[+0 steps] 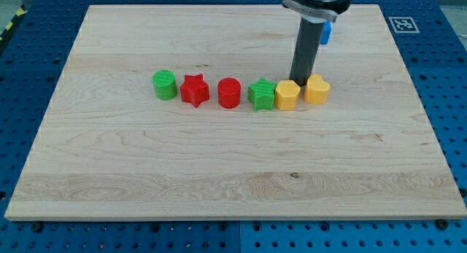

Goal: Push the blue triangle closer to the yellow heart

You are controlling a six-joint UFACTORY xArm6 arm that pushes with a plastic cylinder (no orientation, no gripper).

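Observation:
The yellow heart [317, 89] sits at the right end of a row of blocks across the middle of the wooden board [219, 173]. The blue triangle [327, 33] lies near the view's top, above the heart, and is mostly hidden behind the arm; only a small blue part shows. My tip [300, 82] is down on the board just above the gap between the yellow heart and a yellow hexagon [287, 95]. It stands well below the blue triangle.
Left of the hexagon, the row holds a green star [261, 94], a red cylinder [229, 92], a red star [194, 90] and a green cylinder [166, 85]. The green star touches the hexagon.

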